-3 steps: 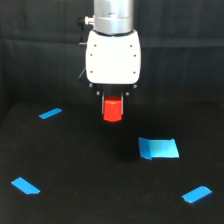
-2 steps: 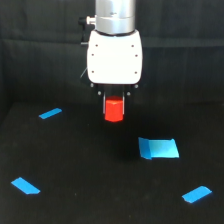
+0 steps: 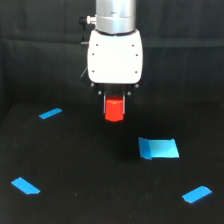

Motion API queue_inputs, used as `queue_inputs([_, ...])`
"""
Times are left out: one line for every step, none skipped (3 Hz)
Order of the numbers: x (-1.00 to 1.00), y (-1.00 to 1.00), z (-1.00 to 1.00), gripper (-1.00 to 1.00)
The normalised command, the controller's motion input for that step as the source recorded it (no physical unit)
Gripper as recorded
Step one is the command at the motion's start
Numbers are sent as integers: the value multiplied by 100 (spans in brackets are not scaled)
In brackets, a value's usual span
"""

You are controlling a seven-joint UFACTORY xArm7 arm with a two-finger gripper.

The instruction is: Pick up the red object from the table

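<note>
From my remote seat I see the arm hanging in the upper middle of the exterior view, its white housing (image 3: 114, 57) below a silver cylindrical joint (image 3: 115, 15). Below the housing the gripper (image 3: 114, 107) points straight down, and its jaws are clamped on the red object (image 3: 114, 110). The block sits upright between them, its top tucked up under the housing and its lower part showing plainly. The dark fingers are hard to separate from the black backdrop (image 3: 40, 45), so I judge the grip mostly from the block hanging there; it appears to be clear of the bench (image 3: 90, 175), with dark surface showing beneath it, though I cannot be fully sure of the gap from this angle.

On the bench I count four blue tape pieces. A small strip (image 3: 50, 113) lies toward the exterior view's left, roughly level with the block. A larger, squarish piece (image 3: 159, 148) lies below the block toward the exterior view's right. Another strip (image 3: 25, 185) sits near the lower left corner, and the last one (image 3: 197, 194) near the lower right. All four are well apart from the block.
</note>
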Motion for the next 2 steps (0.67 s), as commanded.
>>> queue_inputs([0,6,11,-100])
queue_inputs([2,5,4,-100])
